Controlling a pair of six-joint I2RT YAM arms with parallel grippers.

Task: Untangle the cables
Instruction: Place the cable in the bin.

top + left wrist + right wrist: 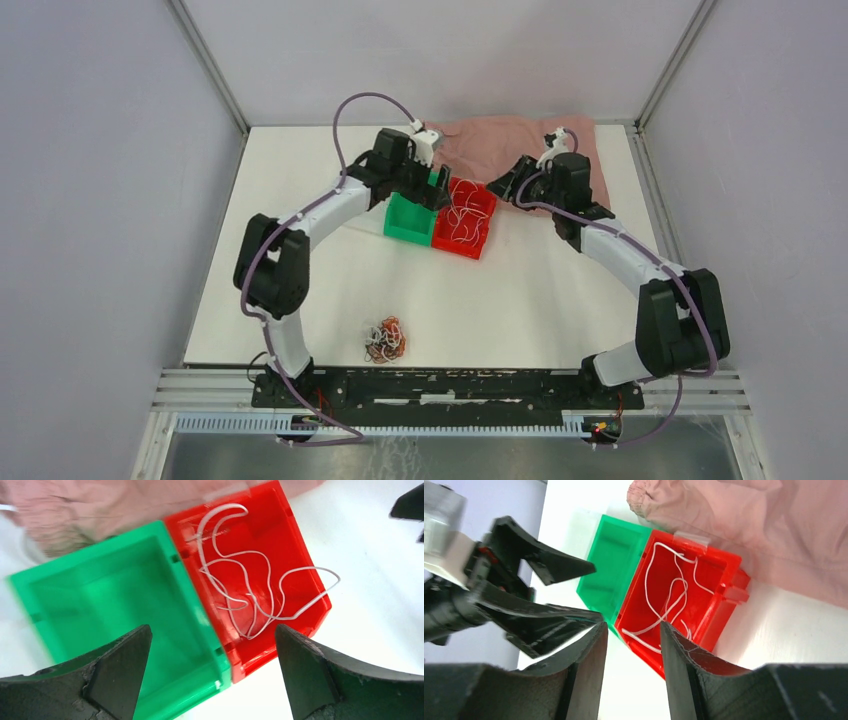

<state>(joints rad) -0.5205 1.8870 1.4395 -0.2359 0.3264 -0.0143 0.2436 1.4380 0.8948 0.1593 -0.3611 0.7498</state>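
Note:
A small tangle of orange, white and black cables (385, 340) lies near the table's front edge, far from both grippers. Loose white cables (250, 590) (669, 595) lie in the red bin (482, 196), one loop hanging over its rim. The green bin (410, 220) (115, 605) beside it holds nothing I can see. My left gripper (438, 180) (212, 630) hovers wide open over the seam between the two bins, nothing between its fingers. My right gripper (505, 185) (632, 625) hangs just right of the red bin, jaws partly apart and empty.
A crumpled pink cloth (510, 140) (749, 530) lies behind the bins at the table's back edge. Grey walls enclose the table on three sides. A metal rail (450, 385) runs along the front by the arm bases.

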